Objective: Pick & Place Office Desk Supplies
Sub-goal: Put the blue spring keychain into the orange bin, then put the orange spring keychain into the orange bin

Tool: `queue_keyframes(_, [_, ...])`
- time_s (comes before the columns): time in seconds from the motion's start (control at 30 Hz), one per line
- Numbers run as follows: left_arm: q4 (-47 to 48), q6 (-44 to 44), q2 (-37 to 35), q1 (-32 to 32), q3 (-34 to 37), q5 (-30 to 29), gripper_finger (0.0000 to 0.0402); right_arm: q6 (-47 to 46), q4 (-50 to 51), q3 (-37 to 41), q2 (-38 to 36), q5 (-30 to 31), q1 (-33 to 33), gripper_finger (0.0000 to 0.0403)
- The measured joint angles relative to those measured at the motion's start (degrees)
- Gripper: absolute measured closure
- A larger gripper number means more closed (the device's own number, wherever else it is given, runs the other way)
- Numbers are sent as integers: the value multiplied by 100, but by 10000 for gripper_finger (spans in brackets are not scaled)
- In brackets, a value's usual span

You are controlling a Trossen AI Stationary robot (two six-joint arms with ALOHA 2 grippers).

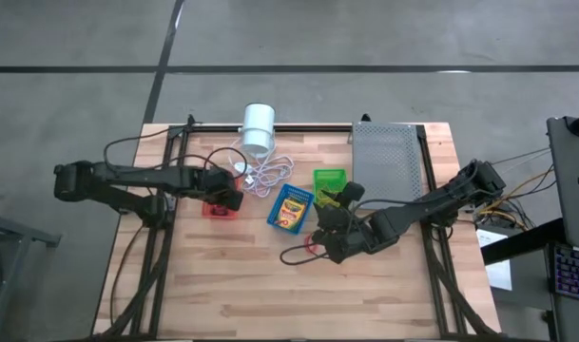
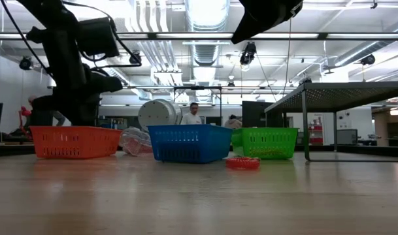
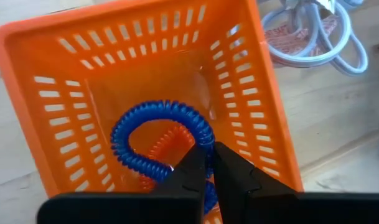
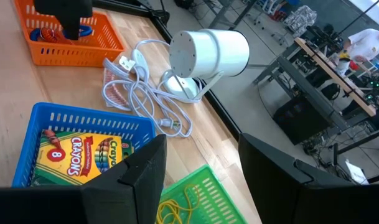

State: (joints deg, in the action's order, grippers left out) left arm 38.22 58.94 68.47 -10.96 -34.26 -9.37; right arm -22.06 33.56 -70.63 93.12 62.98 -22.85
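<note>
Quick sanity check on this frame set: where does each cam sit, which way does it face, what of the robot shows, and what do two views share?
High: overhead, straight down on the table; both arms show.
Low: table-top height, level toward the room; arms enter from above.
Left wrist: looks down into the orange basket; left gripper nearly shut over the blue coiled band.
Right wrist: above the blue basket with the crayon box; right gripper open.
Shared: the white cylinder appears in high and right wrist views.
</note>
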Motion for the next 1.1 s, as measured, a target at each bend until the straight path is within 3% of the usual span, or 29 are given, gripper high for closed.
queue_keyframes(0.3, [-67, -2, 0, -2, -17, 0, 365, -1, -1, 0, 0, 0, 0, 204])
queue_keyframes(0.8, [-131, 0, 0, -2, -17, -2, 239, -2, 1, 0, 0, 0, 0, 204])
queue_keyframes(1.1, [-116, -2, 0, -2, -17, -2, 216, -1, -2, 0, 0, 0, 4, 204])
